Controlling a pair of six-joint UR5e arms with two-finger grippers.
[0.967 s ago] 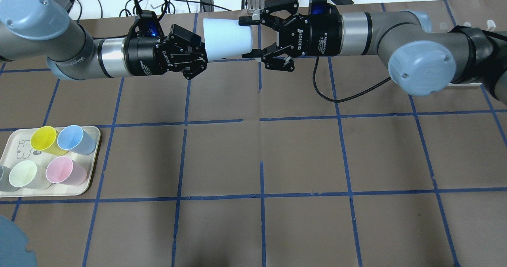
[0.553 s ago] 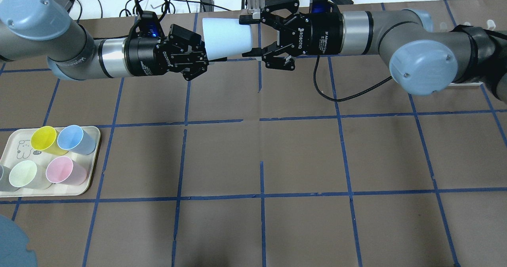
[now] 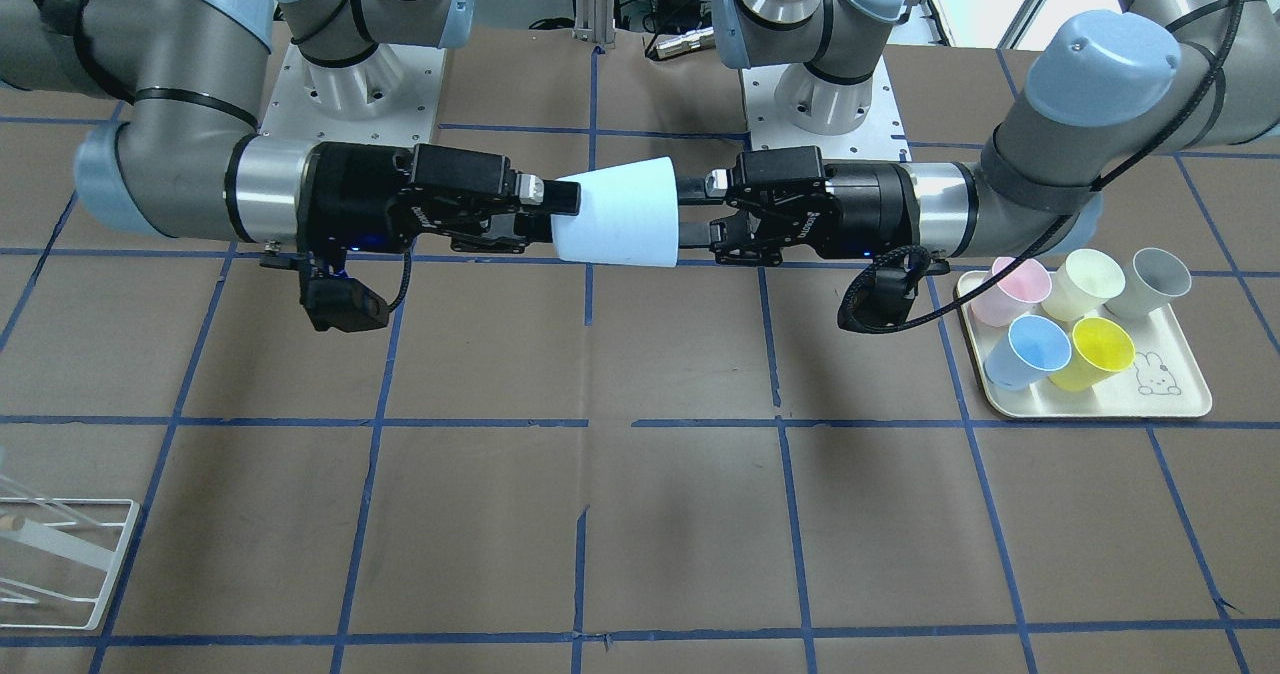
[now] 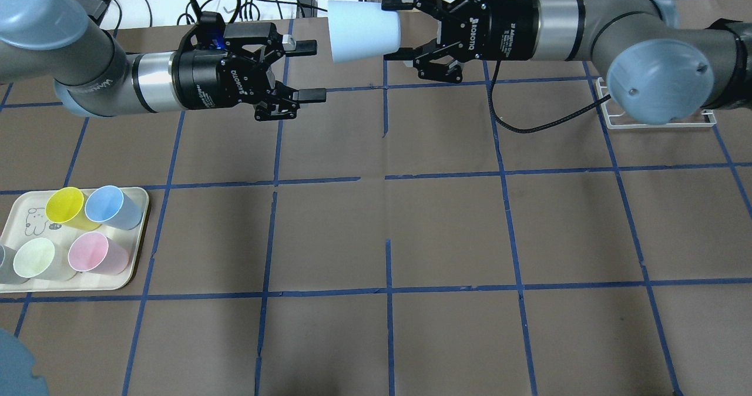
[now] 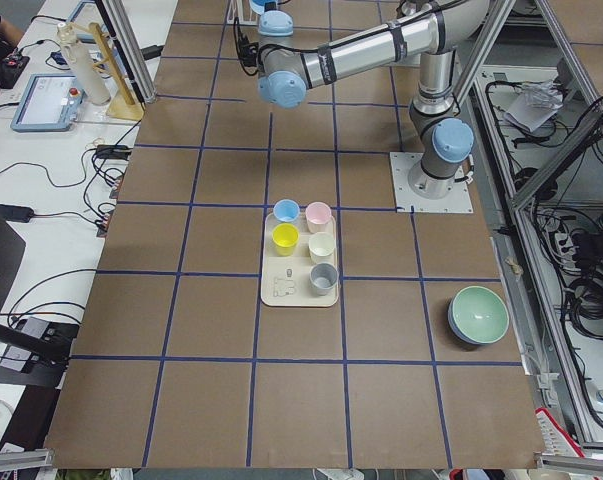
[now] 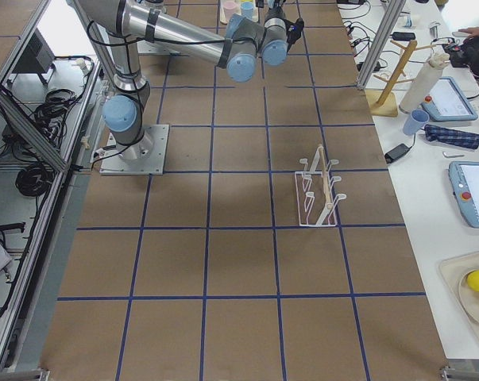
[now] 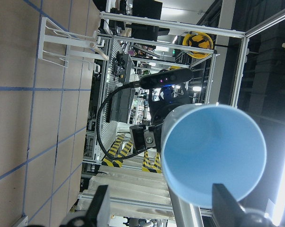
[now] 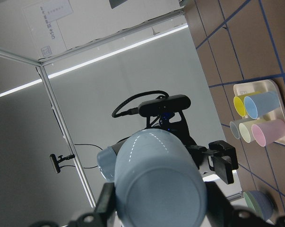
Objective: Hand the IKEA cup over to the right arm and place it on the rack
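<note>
The pale blue IKEA cup (image 4: 364, 30) lies sideways in the air over the table's far side. My right gripper (image 4: 392, 29) is shut on its narrow base end, and the right wrist view shows the base (image 8: 156, 189) between the fingers. My left gripper (image 4: 312, 70) is open and empty, a short gap to the left of the cup's mouth. The left wrist view looks into the open mouth (image 7: 213, 151). The white wire rack (image 6: 318, 190) stands on the table on the right side, partly hidden under my right arm in the overhead view (image 4: 658, 125).
A cream tray (image 4: 126, 281) at the near left holds a second blue cup (image 4: 108, 205), a yellow cup (image 4: 64, 204), a pink cup (image 4: 94, 254) and others. A green bowl (image 5: 479, 315) sits near the robot's left. Cables lie along the far table edge.
My left gripper has opened and let go of the cup. My right gripper has closed on the cup's base and carried it slightly right and farther away.
</note>
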